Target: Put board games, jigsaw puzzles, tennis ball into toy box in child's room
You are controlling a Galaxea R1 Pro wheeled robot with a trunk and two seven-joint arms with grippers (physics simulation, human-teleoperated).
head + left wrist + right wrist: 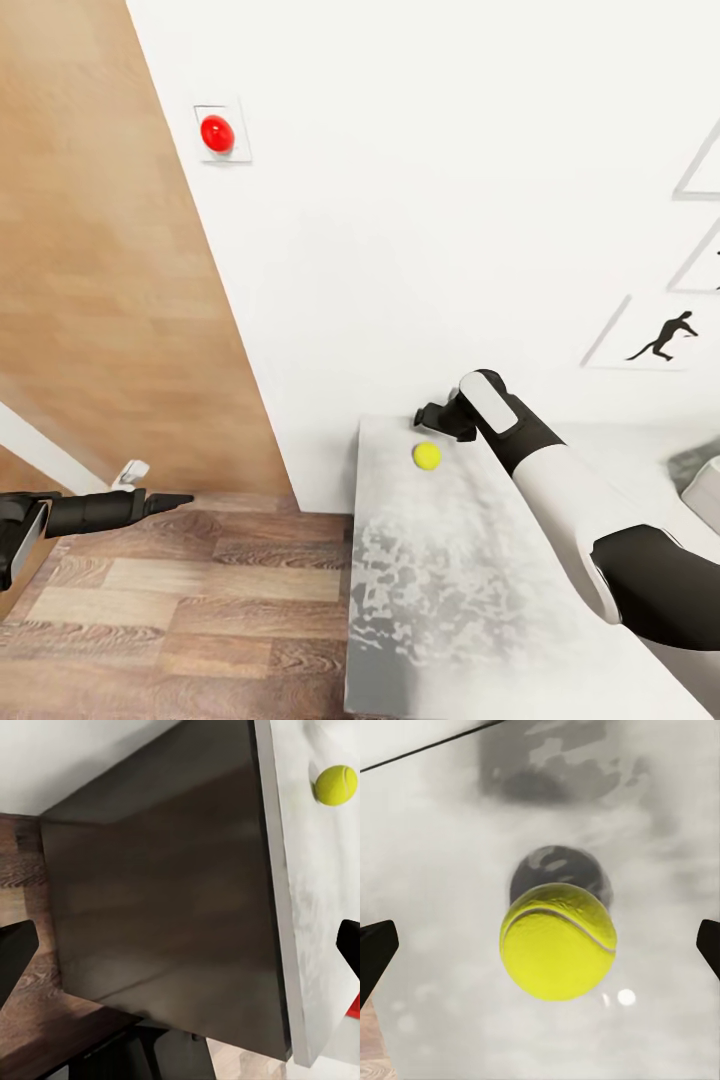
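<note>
The small bright yellow-green tennis ball (427,456) lies on the light grey mottled top of the long desk (440,600), near the desk's far corner by the white wall (430,200), and it rests free on the surface with its dark shadow just behind it. The right gripper (432,416), black at the end of a white and black arm, hangs just above and beyond the ball, between it and the wall, not touching it. In the right wrist view the ball (558,941) sits centred between the 2 dark fingertips (375,956), which stand far out at either edge, so the jaws are spread wide with nothing held. The left gripper (165,503) reaches out over the wood-plank floor (180,600), well apart from the desk, near the wooden door (100,250); its wrist view looks at the desk's dark glossy side panel (165,892), with the ball (335,784) on the grey top beyond, and its black fingertips (13,952) at opposite edges show the jaws open and empty. A red round button on a white plate (218,133) is fixed to the wall, and black dancer-silhouette pictures (662,338) hang to the right.
</note>
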